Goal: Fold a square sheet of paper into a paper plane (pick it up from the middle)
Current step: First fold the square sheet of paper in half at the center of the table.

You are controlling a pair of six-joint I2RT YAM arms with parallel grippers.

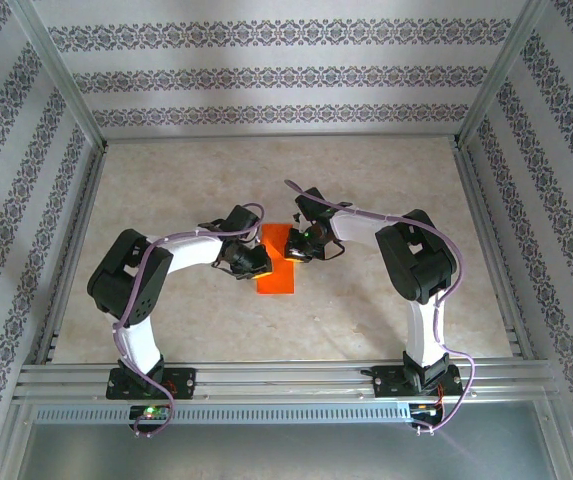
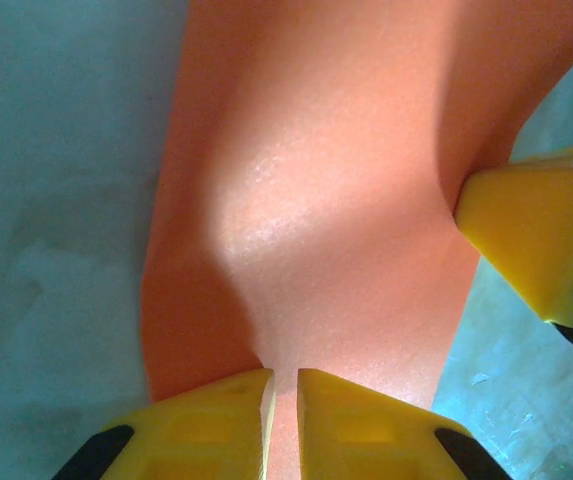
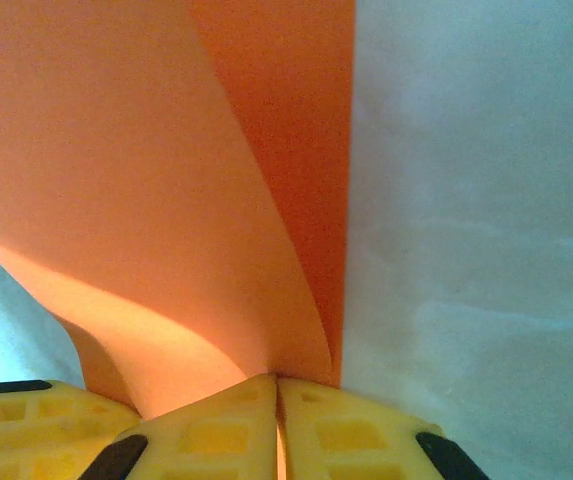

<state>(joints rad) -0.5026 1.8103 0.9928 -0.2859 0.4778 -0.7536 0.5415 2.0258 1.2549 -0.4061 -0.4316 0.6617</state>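
thin square orange-red paper sheet (image 1: 278, 270) at middle of tabletop (image 1: 386, 180), buckled; left pincer (image 2: 284, 388) not yet shut on it, right pincer (image 3: 278, 392) pinched tight on it. early stage: no dart shape yet.

Matt paper sheet (image 2: 336, 200), smooth plastic fingers (image 2: 366, 430)

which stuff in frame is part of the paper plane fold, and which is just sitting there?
Part of the job:
- square sheet of paper, orange, lifted and curled between the arms
- left gripper, not yet shut on the sheet
- right gripper, pinched on the sheet

Just there:
- table
- patterned walls
- aluminium rail at the arm bases
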